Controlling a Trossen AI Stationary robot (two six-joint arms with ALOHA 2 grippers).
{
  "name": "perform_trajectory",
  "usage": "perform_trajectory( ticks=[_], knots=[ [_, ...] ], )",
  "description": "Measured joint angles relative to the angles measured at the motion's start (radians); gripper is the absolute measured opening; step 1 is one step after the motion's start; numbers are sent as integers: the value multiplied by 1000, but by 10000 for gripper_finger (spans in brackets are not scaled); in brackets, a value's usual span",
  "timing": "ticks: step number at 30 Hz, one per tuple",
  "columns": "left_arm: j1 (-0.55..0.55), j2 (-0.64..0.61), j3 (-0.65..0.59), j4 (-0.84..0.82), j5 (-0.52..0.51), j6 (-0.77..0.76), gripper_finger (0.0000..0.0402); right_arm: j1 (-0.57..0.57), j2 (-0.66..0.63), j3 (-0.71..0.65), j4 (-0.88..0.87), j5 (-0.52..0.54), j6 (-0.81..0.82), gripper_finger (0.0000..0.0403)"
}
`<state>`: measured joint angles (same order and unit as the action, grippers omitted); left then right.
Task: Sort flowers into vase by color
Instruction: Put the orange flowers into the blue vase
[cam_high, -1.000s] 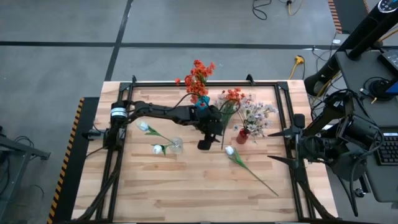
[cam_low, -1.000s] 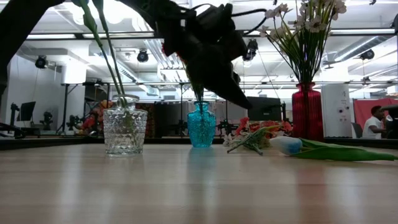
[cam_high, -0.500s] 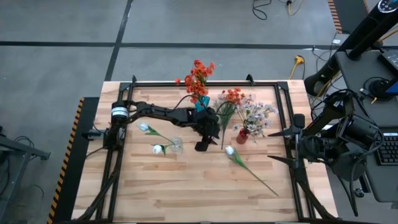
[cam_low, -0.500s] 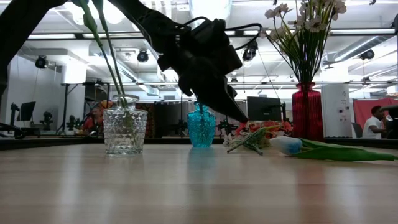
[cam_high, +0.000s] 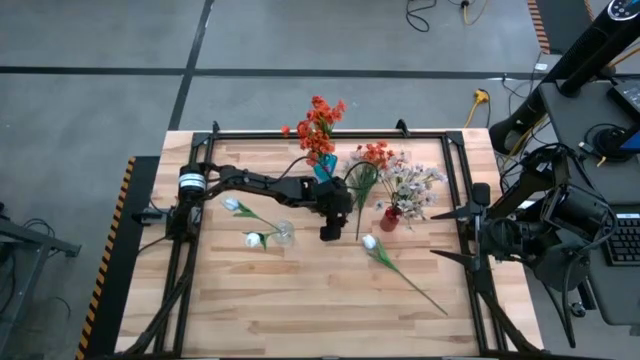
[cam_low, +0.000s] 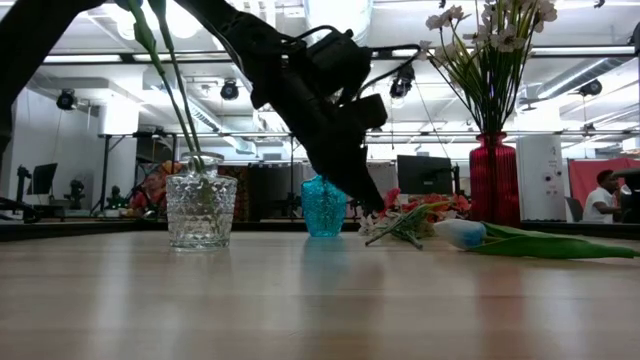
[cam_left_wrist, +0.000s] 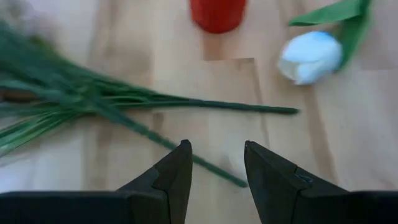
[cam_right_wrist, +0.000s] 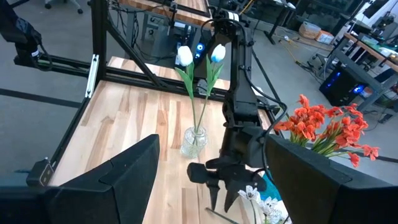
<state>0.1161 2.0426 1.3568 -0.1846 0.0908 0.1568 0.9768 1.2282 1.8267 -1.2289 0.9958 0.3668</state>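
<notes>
Here your left gripper (cam_high: 330, 233) sits mid-frame in the high view, jaws spread and holding nothing, over the orange spray's (cam_high: 372, 158) green stems (cam_left_wrist: 124, 109). Your right gripper (cam_high: 447, 232) waits at right, jaws spread. A tulip (cam_high: 370, 242) lies lower right.

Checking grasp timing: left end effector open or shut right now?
Open. The left end effector shows a clear gap between its fingers, poised above the green stems on the table, gripping nothing.
</notes>
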Motion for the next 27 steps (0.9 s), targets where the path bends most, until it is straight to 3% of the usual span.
perform_trajectory(
  ticks=[13,27],
  knots=[
    [-30,1,-21,26,-208,-199,129,0,0,-1,0,-1,-3,283],
    [-54,1,-70,138,-215,-263,130,0,0,-1,-1,-8,-4,283]
  ],
)
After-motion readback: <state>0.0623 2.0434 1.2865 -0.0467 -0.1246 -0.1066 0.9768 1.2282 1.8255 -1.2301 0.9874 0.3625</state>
